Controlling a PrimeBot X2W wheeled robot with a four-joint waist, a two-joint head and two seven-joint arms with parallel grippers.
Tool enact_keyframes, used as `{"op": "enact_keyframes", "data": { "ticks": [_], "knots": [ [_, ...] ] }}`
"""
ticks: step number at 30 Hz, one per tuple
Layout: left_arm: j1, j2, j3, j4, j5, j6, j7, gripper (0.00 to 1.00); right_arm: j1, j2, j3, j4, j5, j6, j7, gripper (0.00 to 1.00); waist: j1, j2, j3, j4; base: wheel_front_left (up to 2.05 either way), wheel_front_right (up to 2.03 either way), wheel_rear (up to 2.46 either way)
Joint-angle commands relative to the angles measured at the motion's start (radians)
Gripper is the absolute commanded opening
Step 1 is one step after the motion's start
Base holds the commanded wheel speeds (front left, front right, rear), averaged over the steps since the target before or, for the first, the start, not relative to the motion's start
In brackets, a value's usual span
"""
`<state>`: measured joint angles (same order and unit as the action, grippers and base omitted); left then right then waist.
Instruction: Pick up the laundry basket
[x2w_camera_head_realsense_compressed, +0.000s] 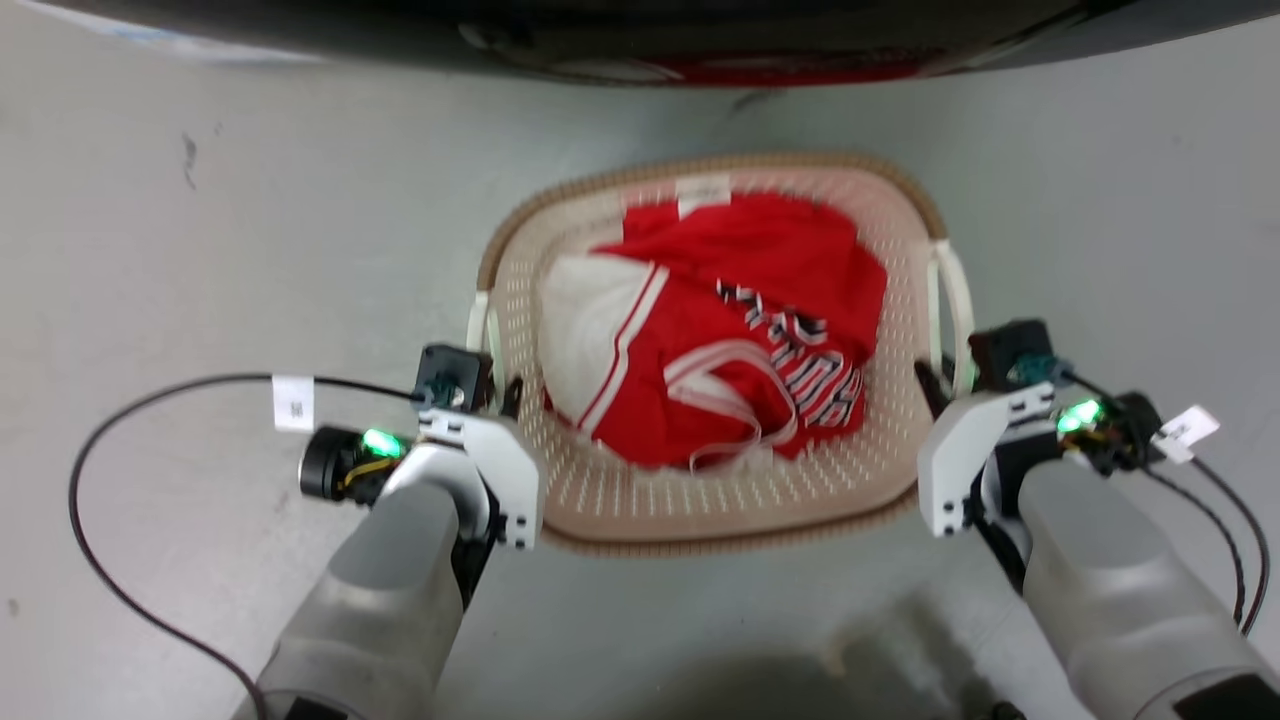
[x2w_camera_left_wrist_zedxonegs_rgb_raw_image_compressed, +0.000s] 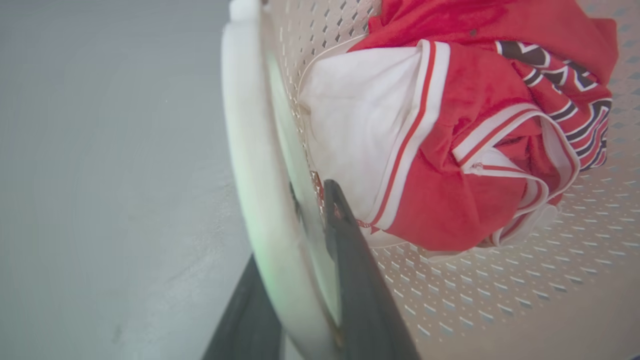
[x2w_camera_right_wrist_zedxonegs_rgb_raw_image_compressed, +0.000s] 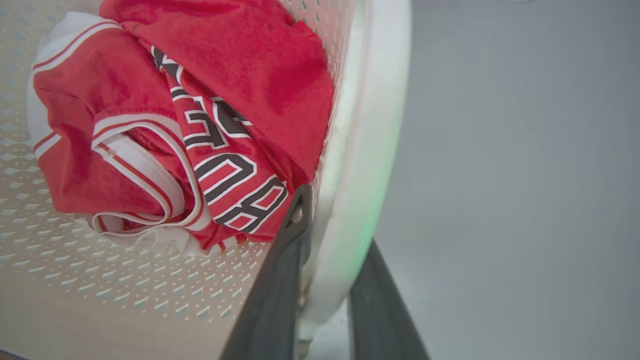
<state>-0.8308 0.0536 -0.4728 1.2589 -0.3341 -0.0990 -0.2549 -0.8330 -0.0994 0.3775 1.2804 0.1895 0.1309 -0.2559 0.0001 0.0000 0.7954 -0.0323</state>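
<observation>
On grey floor (x2w_camera_head_realsense_compressed: 250, 250), laundry basket (x2w_camera_head_realsense_compressed: 700, 495) with red jersey (x2w_camera_head_realsense_compressed: 740, 330), lettering unreadable, left hand (x2w_camera_head_realsense_compressed: 500, 395) and right hand (x2w_camera_head_realsense_compressed: 948, 385) clamping its handles (x2w_camera_head_realsense_compressed: 955, 290)

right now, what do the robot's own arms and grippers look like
Both arms have pale grey rounded forearms. The left gripper and right gripper each have a white angular housing, a green light, a black camera block and two long dark grey fingers. Black cables with white tags run from both wrists.
</observation>
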Motion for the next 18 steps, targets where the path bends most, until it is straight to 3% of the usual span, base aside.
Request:
{"op": "enact_keyframes", "data": {
  "ticks": [1,18],
  "knots": [
    [0.027,-0.006,-0.017,0.003,-0.01,-0.018,0.014,0.0,0.022,0.007,0.017,0.001,0.005,0.0,0.008,0.0,-0.0001,0.0,-0.056,0.0,0.0,0.0,0.0],
    [0.194,-0.007,-0.068,0.022,-0.147,-0.035,0.17,0.0,0.169,0.043,0.22,-0.005,0.151,0.001,0.192,0.0,-0.0001,0.0,-0.403,-0.018,0.0,0.0,0.0]
  ]
}}
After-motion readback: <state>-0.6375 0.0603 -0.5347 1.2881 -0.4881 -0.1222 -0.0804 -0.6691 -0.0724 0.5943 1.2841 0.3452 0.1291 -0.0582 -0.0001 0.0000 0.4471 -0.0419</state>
